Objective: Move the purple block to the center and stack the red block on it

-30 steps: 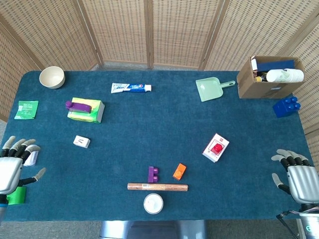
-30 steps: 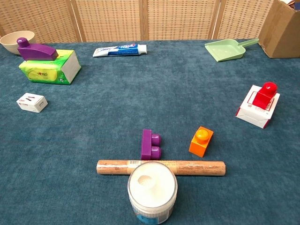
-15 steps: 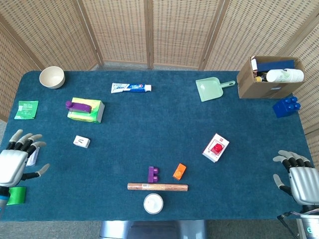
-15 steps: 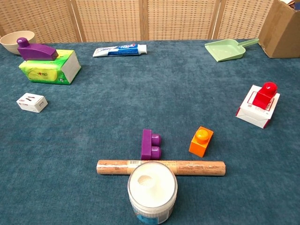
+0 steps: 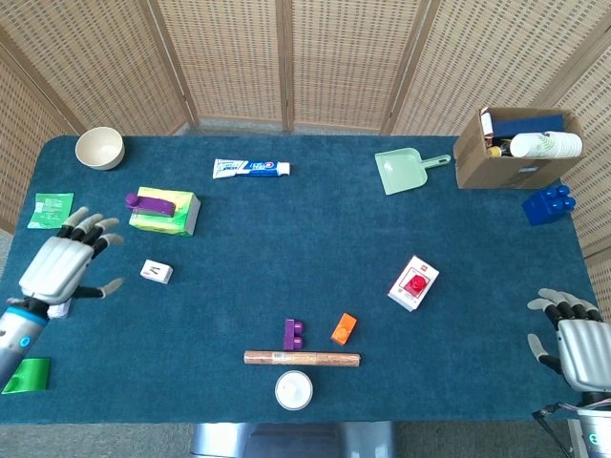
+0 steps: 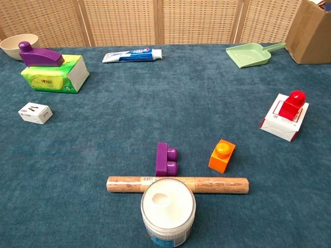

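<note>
A small purple block lies on its side near the table's front, just behind a brown roll. A longer purple block rests on a yellow-green tissue pack at the back left. The red block stands on a white card box to the right. My left hand hovers over the left side, fingers spread, holding nothing. My right hand is at the front right corner, empty with fingers apart. Neither hand shows in the chest view.
An orange block sits right of the small purple block, a white jar in front of the roll. A small white box, toothpaste, dustpan, bowl, cardboard box and blue block lie around.
My left hand has moved from the front left edge inward and back, toward the small white box and tissue pack. The right hand has shifted only slightly. No object moved.
</note>
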`<state>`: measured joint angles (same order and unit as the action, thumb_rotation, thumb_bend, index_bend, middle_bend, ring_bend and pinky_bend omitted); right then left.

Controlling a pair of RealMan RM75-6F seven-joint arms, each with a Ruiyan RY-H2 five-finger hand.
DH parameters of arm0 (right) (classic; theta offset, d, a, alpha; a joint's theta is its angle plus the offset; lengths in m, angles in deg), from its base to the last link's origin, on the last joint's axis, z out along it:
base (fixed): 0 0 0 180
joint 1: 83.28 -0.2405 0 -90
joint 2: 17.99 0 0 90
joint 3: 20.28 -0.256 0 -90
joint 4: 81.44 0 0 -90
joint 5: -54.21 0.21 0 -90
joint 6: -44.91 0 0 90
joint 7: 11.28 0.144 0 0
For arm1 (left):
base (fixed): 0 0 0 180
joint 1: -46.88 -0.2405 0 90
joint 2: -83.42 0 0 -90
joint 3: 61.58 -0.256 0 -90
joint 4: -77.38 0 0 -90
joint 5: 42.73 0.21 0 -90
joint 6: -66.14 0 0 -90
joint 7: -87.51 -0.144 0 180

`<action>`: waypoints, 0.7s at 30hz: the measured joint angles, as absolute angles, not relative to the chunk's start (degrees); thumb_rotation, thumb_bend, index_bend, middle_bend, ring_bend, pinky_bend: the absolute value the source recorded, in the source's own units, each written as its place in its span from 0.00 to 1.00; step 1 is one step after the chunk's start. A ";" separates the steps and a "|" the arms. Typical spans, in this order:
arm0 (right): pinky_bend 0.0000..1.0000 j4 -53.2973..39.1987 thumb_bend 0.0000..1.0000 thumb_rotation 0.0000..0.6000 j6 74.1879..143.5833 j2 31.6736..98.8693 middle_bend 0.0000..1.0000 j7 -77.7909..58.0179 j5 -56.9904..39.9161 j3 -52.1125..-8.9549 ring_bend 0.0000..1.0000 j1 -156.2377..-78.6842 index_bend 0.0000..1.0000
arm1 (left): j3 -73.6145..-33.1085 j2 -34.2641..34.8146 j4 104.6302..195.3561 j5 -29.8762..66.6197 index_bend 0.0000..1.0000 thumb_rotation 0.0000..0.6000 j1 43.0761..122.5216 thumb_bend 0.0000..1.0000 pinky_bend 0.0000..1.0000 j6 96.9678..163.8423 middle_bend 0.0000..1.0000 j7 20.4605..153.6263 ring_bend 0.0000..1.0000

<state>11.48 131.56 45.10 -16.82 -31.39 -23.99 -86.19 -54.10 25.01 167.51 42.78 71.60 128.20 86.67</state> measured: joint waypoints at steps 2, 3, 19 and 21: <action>0.30 11.44 0.29 0.98 131.44 45.10 0.27 -16.94 -31.05 -24.02 0.24 -86.11 0.35 | -53.38 24.39 165.72 42.19 0.28 0.73 73.81 0.32 0.00 126.01 0.15 86.85 0.12; 0.30 11.43 0.29 0.98 131.40 45.11 0.27 -16.96 -30.91 -24.03 0.24 -86.08 0.35 | -53.11 24.09 164.92 41.98 0.28 0.73 74.67 0.32 0.00 125.22 0.15 86.91 0.12; 0.30 11.44 0.29 0.98 130.50 45.48 0.27 -18.48 -28.46 -24.74 0.24 -86.00 0.35 | -51.53 17.98 151.42 37.42 0.25 0.70 85.92 0.32 0.00 112.03 0.10 86.91 0.08; 0.30 11.48 0.29 0.98 130.33 45.64 0.27 -18.76 -28.23 -24.79 0.24 -86.05 0.35 | -51.62 17.06 149.59 36.73 0.24 0.70 87.13 0.32 0.00 110.48 0.10 86.30 0.08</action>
<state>11.48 130.33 45.64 -18.76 -28.23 -24.79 -86.05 -51.62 17.06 149.59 36.73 87.13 110.48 86.30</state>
